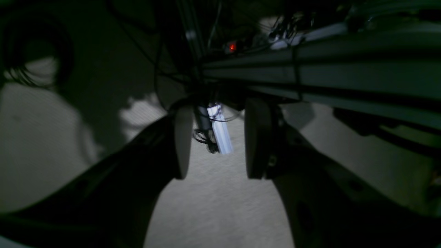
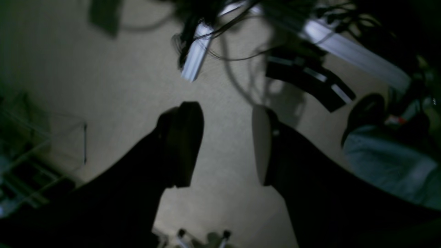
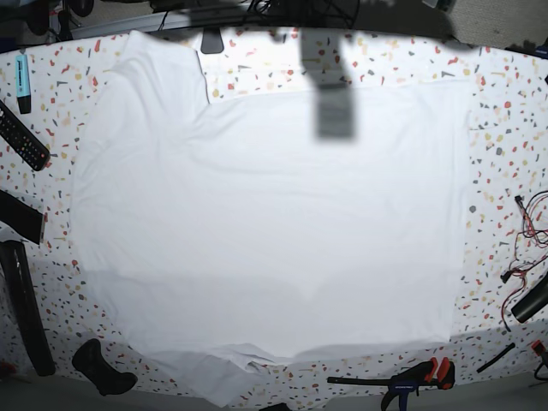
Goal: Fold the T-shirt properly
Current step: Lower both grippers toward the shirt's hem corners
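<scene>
- Two grippers, and neither is over the bench: the base view shows no arm at all above the tabletop [image 3: 505,103].
- The left gripper [image 1: 217,143] has its jaws apart with nothing between them; through the gap there is only bare floor and a pale frame leg.
- The right gripper [image 2: 227,144] is likewise spread and empty, looking down at floor, cables and dark clutter.
- The T-shirt [image 3: 274,231] lies flat across most of the bench, reaching from close to the far edge down to the near edge. One sleeve [image 3: 158,73] points to the far left corner of the base view, and a second sleeve [image 3: 218,377] sits bunched at the near edge.
- Its long axis seems to run across the bench from side to side, with sleeves on the base view's left, though the glare hides the collar.
- Judged from this, no fold has begun. The cloth lies below and away from both wrist cameras, so each arm must first come in over the bench.
- Which arm is nearer cannot be told; the sleeve side lies on the right arm's side of the base view.
</scene>
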### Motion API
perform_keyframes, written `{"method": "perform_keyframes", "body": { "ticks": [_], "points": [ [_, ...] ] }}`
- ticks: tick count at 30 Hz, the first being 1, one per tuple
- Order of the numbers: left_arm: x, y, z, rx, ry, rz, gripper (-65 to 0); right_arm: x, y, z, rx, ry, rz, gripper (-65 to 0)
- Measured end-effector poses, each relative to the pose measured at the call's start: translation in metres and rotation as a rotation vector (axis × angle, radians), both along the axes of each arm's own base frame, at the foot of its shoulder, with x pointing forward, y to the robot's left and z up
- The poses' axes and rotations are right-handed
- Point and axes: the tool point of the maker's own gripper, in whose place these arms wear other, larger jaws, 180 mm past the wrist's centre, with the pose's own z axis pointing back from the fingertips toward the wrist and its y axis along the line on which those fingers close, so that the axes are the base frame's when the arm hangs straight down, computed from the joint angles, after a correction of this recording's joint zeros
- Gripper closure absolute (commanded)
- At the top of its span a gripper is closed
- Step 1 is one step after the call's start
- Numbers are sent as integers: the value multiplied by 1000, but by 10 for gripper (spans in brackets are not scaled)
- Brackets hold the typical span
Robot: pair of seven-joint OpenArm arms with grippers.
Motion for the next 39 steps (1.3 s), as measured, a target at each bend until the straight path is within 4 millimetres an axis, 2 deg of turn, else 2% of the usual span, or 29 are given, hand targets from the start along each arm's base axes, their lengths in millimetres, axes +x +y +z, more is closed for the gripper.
{"method": "perform_keyframes", "body": {
  "ticks": [5,10,12,17,21,23,26,29,35,39],
  "points": [
    [28,-9,37,21,-88,-67,-245,53,10,43,-2,-168,113,-273],
    [57,-13,78,34,-249,-172,-245,94,18,85,-37,-335,198,-274],
    [69,-15,89,31,-316,-195,-245,104,15,90,-45,-372,229,-274],
    [95,-9,98,80,-425,-246,-245,116,-16,85,-219,-387,368,-274],
    [116,5,98,250,-522,-332,-252,138,-28,91,-338,-488,480,-274],
    [118,5,94,284,-528,-398,-297,145,-41,93,-438,-510,539,-274],
    [114,-5,95,226,-532,-491,-368,150,-71,97,-593,-484,464,-274],
    [112,5,85,241,-511,-517,-377,158,-91,106,-712,-504,405,-274],
    [122,36,53,391,-595,-640,-354,164,-79,108,-660,-564,427,-274],
    [135,47,42,461,-656,-712,-350,165,-79,108,-665,-566,431,-274]
  ]
}}
